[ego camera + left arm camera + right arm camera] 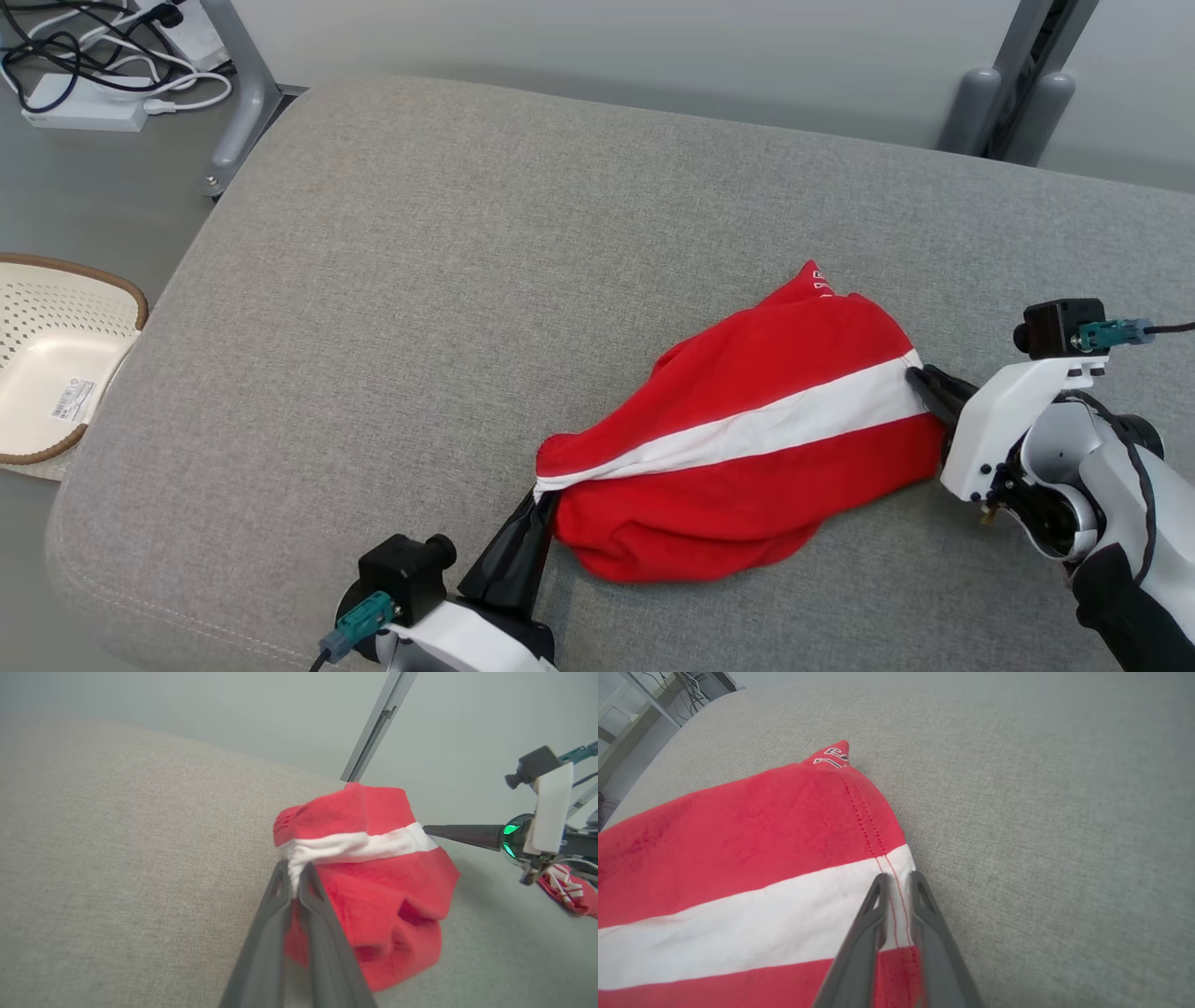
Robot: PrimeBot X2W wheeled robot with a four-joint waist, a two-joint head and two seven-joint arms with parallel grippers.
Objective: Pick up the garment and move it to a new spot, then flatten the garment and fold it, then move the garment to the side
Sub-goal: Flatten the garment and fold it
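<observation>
A red garment (747, 448) with a white stripe lies bunched on the grey cushion (467, 233), right of centre. My left gripper (541, 499) is shut on the garment's left end, where the white stripe gathers; the left wrist view shows its fingertips (293, 870) pinching that stripe on the garment (373, 914). My right gripper (920, 378) is at the garment's right edge, on the stripe. In the right wrist view its two fingers (896, 879) stand close together with the stitched seam of the garment (738, 858) between them. It also appears as a dark point (427, 829) at the stripe's end.
A cream perforated basket (56, 355) sits on the floor past the cushion's left edge. Grey metal legs (243, 93), a power strip with cables (84, 103) and two grey posts (1018, 93) stand behind the cushion. Bare cushion stretches to the left and far side.
</observation>
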